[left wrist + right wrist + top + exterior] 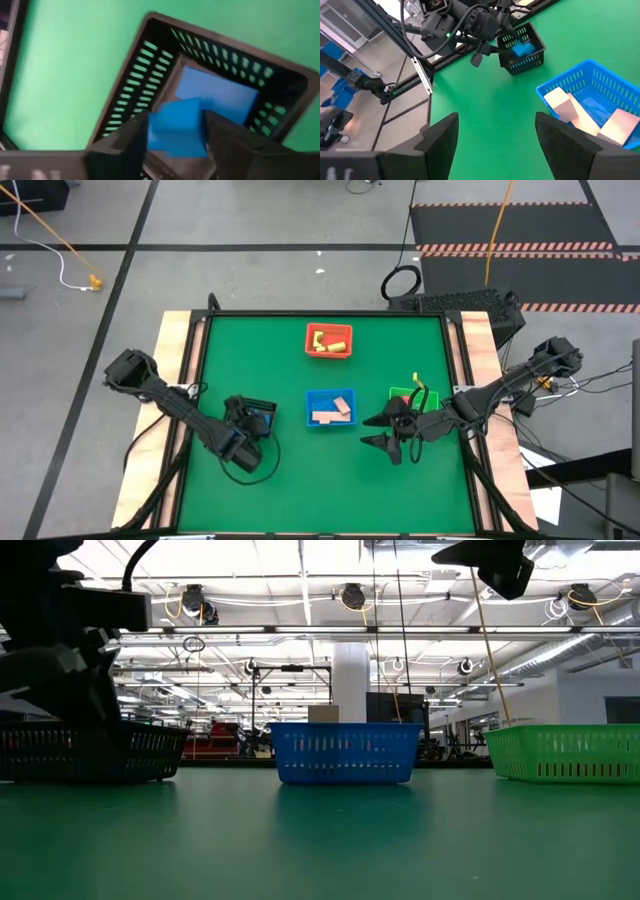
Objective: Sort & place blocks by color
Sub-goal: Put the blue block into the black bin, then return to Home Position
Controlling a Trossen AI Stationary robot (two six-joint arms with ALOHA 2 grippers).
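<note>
My left gripper hangs over the black tray at the table's left, opening to let go of a blue block. A second blue block lies flat on that tray's floor. My right gripper is open and empty, raised above bare green table between the blue tray and the green tray. Three pale tan blocks lie in the blue tray. The red tray holds yellow and tan blocks. A yellow tag on my right arm shows by the green tray. My left gripper is letting go of the blue block's two opposite side faces, one finger on each side. The fingers come from above, pointing down into the black tray. The block is lifted clear of the tray's floor, above the other blue block.
The four trays stand apart on the green mat: red at the far middle, blue in the centre, green to its right, black to its left. In the low view the black tray, blue tray and green tray stand in a row. Bare mat lies along the near side.
</note>
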